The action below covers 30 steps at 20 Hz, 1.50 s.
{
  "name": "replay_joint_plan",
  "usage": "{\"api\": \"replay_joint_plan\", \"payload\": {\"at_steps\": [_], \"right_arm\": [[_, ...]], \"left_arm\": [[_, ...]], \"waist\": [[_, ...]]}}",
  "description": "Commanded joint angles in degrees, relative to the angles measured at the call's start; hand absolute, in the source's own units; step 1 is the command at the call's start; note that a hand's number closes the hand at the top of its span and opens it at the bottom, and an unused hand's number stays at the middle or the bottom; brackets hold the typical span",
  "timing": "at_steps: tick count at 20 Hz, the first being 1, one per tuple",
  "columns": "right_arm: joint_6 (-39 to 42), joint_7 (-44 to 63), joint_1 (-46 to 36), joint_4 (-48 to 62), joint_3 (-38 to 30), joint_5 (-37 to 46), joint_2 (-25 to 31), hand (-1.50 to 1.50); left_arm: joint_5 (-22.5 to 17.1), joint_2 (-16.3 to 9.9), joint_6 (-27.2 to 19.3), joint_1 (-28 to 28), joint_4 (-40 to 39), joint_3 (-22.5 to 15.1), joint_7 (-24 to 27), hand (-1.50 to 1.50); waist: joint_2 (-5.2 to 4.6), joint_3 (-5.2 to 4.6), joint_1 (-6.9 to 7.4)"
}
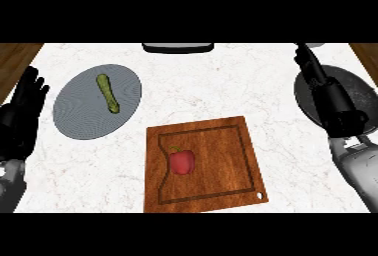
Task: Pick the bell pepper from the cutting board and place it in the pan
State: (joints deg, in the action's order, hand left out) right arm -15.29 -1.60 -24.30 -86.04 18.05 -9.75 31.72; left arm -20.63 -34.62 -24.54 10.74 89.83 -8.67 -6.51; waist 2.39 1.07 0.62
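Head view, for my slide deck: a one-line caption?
Red bell pepper on cutting board; pan at right under right hand.

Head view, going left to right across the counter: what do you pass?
Left hand → grey plate with the green vegetable → cutting board with the bell pepper → right hand over the pan.

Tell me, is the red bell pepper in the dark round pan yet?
No. The red bell pepper lies on the brown wooden cutting board, untouched by either hand; the dark round pan sits apart at the counter's right edge.
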Motion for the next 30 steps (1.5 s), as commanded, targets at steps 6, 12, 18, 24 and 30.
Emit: {"api": "replay_joint_plan", "payload": {"at_steps": [6, 12, 18, 24, 30], "right_arm": [[15.47, -10.07, -6.31, -9.13, 9.23, -12.76, -15.9, 1.5], [15.37, -22.28, 9.77, -3.25, 6.72, -5.23, -8.91, -1.5], [12.86, -17.07, 6.35, -7.29, 7.49, 7.54, -5.18, -1.5], [20.21, -2.66, -4.34, -8.9, 8.38, 10.54, -1.95, -1.5], [22.93, 9.3, -7.42, -9.93, 19.04, 21.23, -5.36, -1.5]], "left_arm": [[0.93, 9.55, 5.74, 0.63, 4.86, -10.45, 8.16, 0.0], [3.49, 15.29, 7.61, -5.52, 0.6, -14.34, 15.61, 0.0], [6.02, 18.2, 7.31, -6.28, -2.63, -13.78, 17.88, 0.0], [6.04, 18.66, 9.57, -5.75, -3.98, -13.15, 18.88, 0.0], [6.04, 17.94, 9.7, -5.46, -1.51, -12.33, 15.43, 0.0]], "waist": [[-3.11, -0.95, 2.29], [-2.5, -1.04, -0.74], [-2.34, -1.1, -0.67], [-2.36, -1.17, -0.18], [-2.21, -1.17, -0.04]]}}
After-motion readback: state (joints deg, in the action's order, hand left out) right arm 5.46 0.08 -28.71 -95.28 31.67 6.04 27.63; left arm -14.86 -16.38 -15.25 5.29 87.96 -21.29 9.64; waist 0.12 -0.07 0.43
